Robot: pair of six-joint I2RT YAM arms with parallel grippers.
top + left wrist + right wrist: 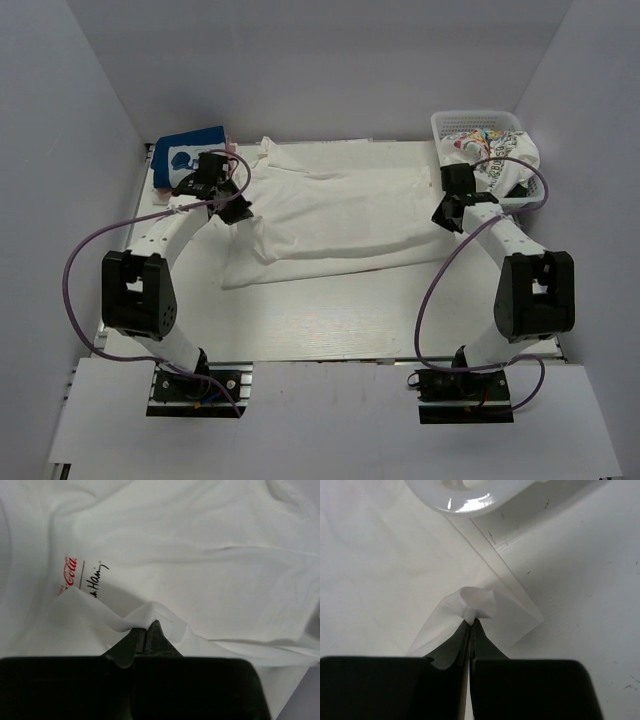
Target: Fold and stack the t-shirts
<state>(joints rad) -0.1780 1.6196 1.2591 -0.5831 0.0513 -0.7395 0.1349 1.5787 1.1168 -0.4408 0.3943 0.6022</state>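
Note:
A large plain white t-shirt [340,215] lies spread across the table's middle. My left gripper [232,205] is shut on a fold of its left edge [145,617], near a small red and black print [80,575]. My right gripper [447,212] is shut on a bunched corner of its right edge [477,602]. A blue t-shirt with a cartoon-mouse panel [188,152] lies folded at the back left. A white t-shirt with colourful prints [490,152] sits in the basket. The dark green and pink shirts are mostly hidden.
A white plastic mesh basket [450,122] stands at the back right; its glossy rim [470,497] shows just beyond the right gripper. White walls enclose the table on three sides. Bare table [330,315] lies in front of the shirt.

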